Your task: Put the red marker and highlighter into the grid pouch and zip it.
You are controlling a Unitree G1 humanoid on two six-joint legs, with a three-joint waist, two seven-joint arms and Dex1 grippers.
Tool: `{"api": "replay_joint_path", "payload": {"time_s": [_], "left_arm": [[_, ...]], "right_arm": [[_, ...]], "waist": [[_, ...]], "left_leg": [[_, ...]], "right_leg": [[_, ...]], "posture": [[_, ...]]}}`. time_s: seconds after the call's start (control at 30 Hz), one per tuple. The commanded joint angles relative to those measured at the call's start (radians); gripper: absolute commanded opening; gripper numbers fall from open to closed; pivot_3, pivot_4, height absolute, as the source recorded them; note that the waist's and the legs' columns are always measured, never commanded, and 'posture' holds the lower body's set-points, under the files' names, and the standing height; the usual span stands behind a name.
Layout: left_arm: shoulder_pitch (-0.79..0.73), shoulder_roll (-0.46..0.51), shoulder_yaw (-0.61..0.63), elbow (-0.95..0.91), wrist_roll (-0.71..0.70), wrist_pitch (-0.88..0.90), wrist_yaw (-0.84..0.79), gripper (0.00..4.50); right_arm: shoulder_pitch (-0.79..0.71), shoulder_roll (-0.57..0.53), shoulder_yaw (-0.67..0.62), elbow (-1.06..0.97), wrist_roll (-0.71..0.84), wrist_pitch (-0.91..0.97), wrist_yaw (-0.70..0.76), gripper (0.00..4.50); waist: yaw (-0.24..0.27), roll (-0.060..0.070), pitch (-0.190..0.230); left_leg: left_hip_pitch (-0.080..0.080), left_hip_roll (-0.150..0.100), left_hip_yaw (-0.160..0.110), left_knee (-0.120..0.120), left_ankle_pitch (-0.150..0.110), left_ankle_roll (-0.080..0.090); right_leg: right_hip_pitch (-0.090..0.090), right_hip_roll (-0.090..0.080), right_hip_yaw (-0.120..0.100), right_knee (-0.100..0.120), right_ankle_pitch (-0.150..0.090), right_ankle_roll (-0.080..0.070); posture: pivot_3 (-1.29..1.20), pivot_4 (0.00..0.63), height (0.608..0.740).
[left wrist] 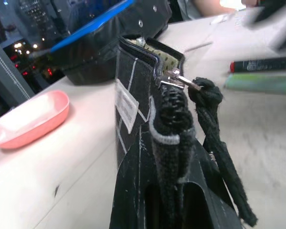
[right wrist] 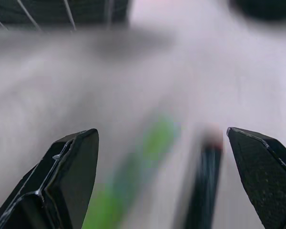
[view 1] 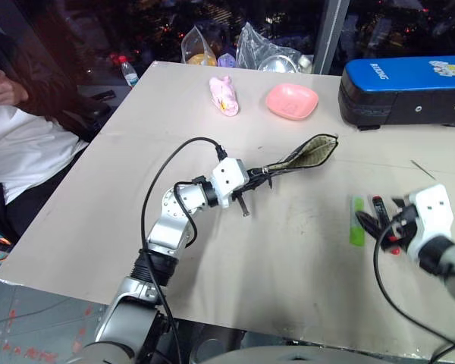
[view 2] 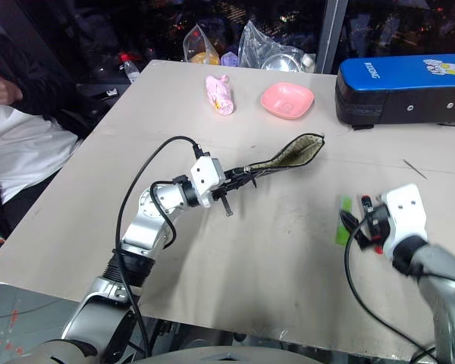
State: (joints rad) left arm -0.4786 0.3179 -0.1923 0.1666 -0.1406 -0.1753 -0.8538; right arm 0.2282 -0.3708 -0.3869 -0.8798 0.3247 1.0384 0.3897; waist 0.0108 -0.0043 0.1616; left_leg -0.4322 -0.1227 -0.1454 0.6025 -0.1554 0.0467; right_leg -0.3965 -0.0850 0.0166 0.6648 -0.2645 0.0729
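Right pincer (view 1: 381, 225) gapes wide just over the highlighter (view 1: 356, 221) and red marker (view 1: 378, 206) – lying side by side, lengthwise btwn its jaws – while left pincer (view 1: 252, 182), well apart, is clamped on the grid pouch (view 1: 307, 152).

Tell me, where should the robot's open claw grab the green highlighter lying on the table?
Probably around the middle of the highlighter, coming down from above. It lies flat on the table, so its long sides are free. The red marker lies close beside it, so one finger of the open right gripper must slip between them.
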Motion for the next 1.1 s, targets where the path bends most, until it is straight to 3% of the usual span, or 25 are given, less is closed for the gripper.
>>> {"api": "replay_joint_path", "payload": {"time_s": [0.03, 0.23, 0.33, 0.43, 0.63, 0.7, 0.8, 0.97, 1.1], "left_arm": [[-0.027, -0.022, -0.009, -0.021, -0.005, -0.011, 0.000, 0.00], [-0.035, -0.039, -0.028, 0.000, -0.007, -0.031, -0.036, 0.00], [-0.045, -0.043, -0.027, 0.014, -0.005, -0.037, -0.043, 0.00], [-0.049, -0.048, -0.030, 0.018, 0.000, -0.040, -0.040, 0.00], [-0.066, -0.048, -0.028, 0.037, 0.002, -0.051, -0.044, 0.00], [-0.072, -0.046, -0.028, 0.048, 0.003, -0.056, -0.047, 0.00], [-0.083, -0.041, -0.031, 0.066, 0.009, -0.069, -0.054, 0.00], [-0.110, -0.050, -0.031, 0.109, 0.018, -0.090, -0.056, 0.00], [-0.132, -0.068, -0.041, 0.141, 0.026, -0.114, -0.062, 0.00]], "right_arm": [[0.037, 0.103, 0.035, -0.097, 0.003, 0.048, -0.115, 4.38], [0.029, 0.255, 0.138, -0.064, -0.037, 0.021, -0.254, 4.38], [0.035, 0.241, 0.230, -0.017, -0.087, -0.007, -0.285, 4.38], [0.071, 0.200, 0.276, -0.001, -0.115, -0.015, -0.287, 3.59], [0.065, 0.139, 0.240, -0.053, -0.106, 0.009, -0.266, 0.81], [0.017, 0.094, 0.177, -0.081, -0.087, 0.043, -0.236, 0.74], [-0.089, -0.029, 0.042, -0.124, -0.026, 0.121, -0.147, 0.74], [-0.221, -0.415, -0.175, -0.110, 0.085, 0.188, 0.111, 0.74], [-0.189, -0.751, -0.176, -0.064, 0.048, -0.038, 0.365, 0.74]], "waist": [[-0.004, 0.001, 0.000], [-0.006, 0.001, 0.000], [-0.006, 0.001, 0.000], [-0.004, 0.001, -0.001], [0.001, 0.001, -0.001], [0.000, 0.001, -0.001], [-0.002, 0.001, -0.001], [0.002, 0.001, 0.000], [0.003, 0.001, 0.001]], "left_leg": [[0.000, 0.000, 0.001, 0.000, 0.000, 0.000], [0.001, 0.000, 0.002, 0.000, 0.000, -0.001], [0.000, 0.000, 0.002, 0.000, 0.000, 0.000], [0.000, 0.000, 0.002, 0.000, 0.001, 0.001], [0.001, 0.000, 0.001, 0.000, 0.001, 0.002], [0.000, 0.000, 0.002, 0.001, 0.001, 0.002], [0.000, 0.000, 0.003, 0.001, 0.002, 0.002], [0.000, 0.000, 0.002, 0.001, 0.002, 0.003], [-0.002, 0.000, 0.001, 0.001, 0.002, 0.003]], "right_leg": [[0.000, 0.000, 0.000, 0.000, 0.000, 0.000], [0.000, 0.000, -0.001, 0.000, 0.000, 0.000], [0.000, 0.001, -0.001, 0.000, 0.000, 0.000], [0.000, 0.001, -0.002, -0.001, 0.000, 0.000], [0.000, 0.001, -0.002, -0.001, 0.000, 0.000], [0.000, 0.001, -0.003, -0.001, 0.000, 0.000], [0.000, 0.001, -0.002, -0.001, 0.000, 0.001], [0.001, 0.001, -0.005, -0.002, 0.000, 0.001], [0.001, 0.000, -0.007, -0.002, 0.000, 0.000]], "posture": [[0.00, 0.150, 0.740], [0.00, 0.150, 0.740], [0.00, 0.150, 0.740], [0.00, 0.150, 0.740], [0.00, 0.150, 0.740], [0.00, 0.150, 0.740], [0.00, 0.150, 0.740], [0.00, 0.150, 0.740], [0.00, 0.150, 0.740]]}}
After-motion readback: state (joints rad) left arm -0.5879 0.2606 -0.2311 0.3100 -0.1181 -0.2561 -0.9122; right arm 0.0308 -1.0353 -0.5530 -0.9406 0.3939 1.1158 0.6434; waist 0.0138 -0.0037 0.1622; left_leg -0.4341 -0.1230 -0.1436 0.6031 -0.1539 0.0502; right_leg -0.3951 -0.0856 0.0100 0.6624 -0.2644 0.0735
